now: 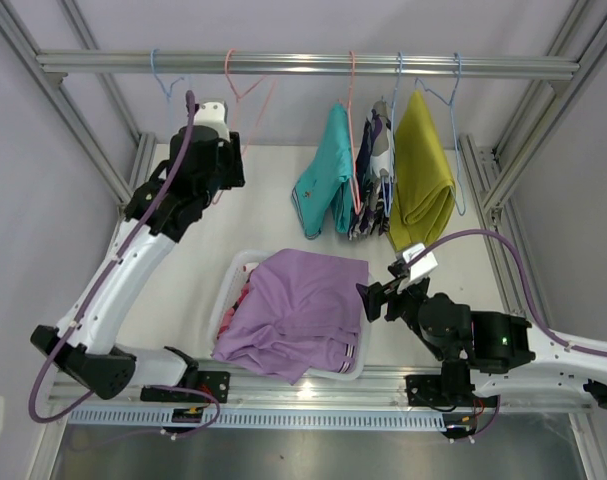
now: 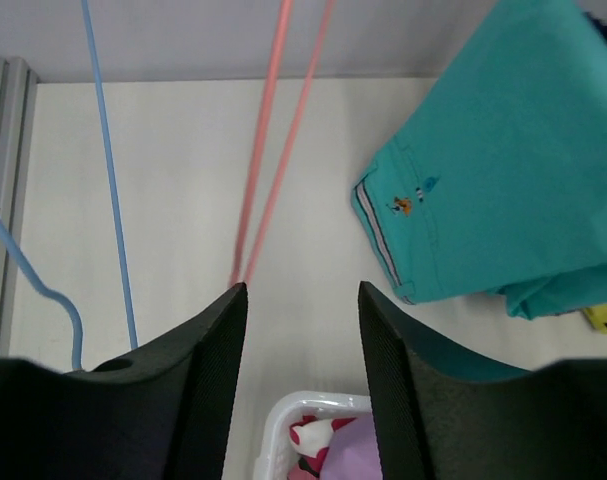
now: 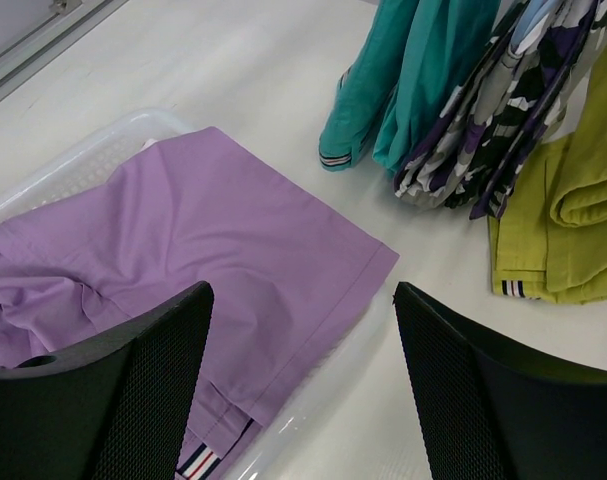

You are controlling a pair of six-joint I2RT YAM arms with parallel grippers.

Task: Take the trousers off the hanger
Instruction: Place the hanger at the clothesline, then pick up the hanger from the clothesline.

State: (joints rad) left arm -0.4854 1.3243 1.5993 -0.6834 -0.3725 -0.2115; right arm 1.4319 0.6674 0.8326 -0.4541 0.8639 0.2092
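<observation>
Three trousers hang from the rail: teal (image 1: 325,180), purple-white-black camouflage (image 1: 373,185) and mustard yellow (image 1: 421,170). Lilac trousers (image 1: 298,310) lie on top in the white basket (image 1: 235,275), with pink-red patterned trousers (image 2: 313,440) under them. My left gripper (image 1: 223,170) is raised at the back left beside an empty pink hanger (image 2: 268,150). Its jaws (image 2: 303,290) are open and hold nothing. The right gripper (image 1: 375,298) hovers at the basket's right edge, open (image 3: 301,290) over the lilac hem (image 3: 313,290).
An empty blue hanger (image 1: 168,80) hangs left of the pink one on the metal rail (image 1: 303,65). Aluminium frame posts run along both sides. In the right wrist view the teal (image 3: 413,70), camouflage (image 3: 493,110) and mustard (image 3: 583,200) trousers hang ahead.
</observation>
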